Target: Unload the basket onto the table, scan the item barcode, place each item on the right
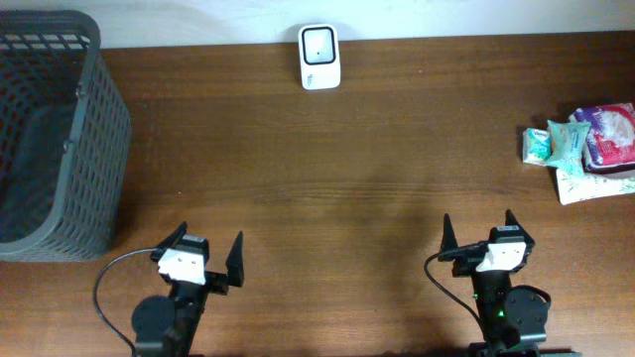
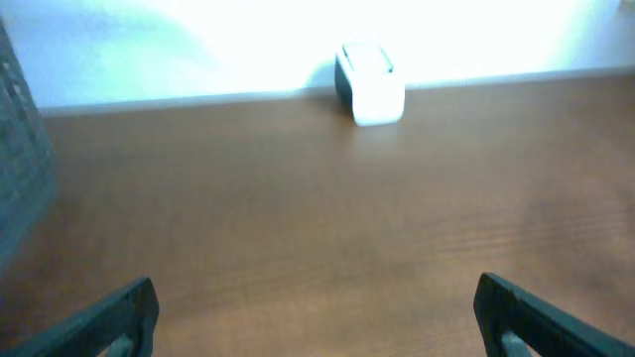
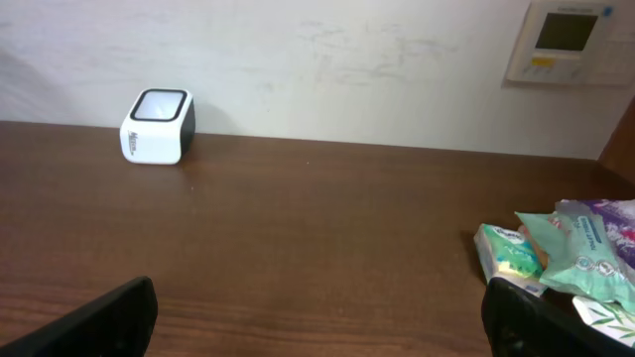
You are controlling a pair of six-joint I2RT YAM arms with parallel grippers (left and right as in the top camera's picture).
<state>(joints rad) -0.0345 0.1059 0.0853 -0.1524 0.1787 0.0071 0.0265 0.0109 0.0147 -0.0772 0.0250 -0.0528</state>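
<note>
The white barcode scanner (image 1: 319, 57) with a dark window stands at the table's far edge, also seen in the left wrist view (image 2: 370, 84) and the right wrist view (image 3: 157, 126). The items lie in a pile at the right edge: a small green pack (image 1: 537, 145), a teal wipes pack (image 1: 569, 140), a purple-pink pack (image 1: 610, 134). The pile shows low right in the right wrist view (image 3: 566, 253). My left gripper (image 1: 209, 240) (image 2: 316, 302) and right gripper (image 1: 478, 224) (image 3: 319, 302) hover near the front edge, both open and empty.
A dark grey mesh basket (image 1: 50, 139) stands at the far left, its wall edging into the left wrist view (image 2: 20, 169). A white-green flat pack (image 1: 595, 185) lies under the pile. A wall panel (image 3: 568, 38) hangs behind the table.
</note>
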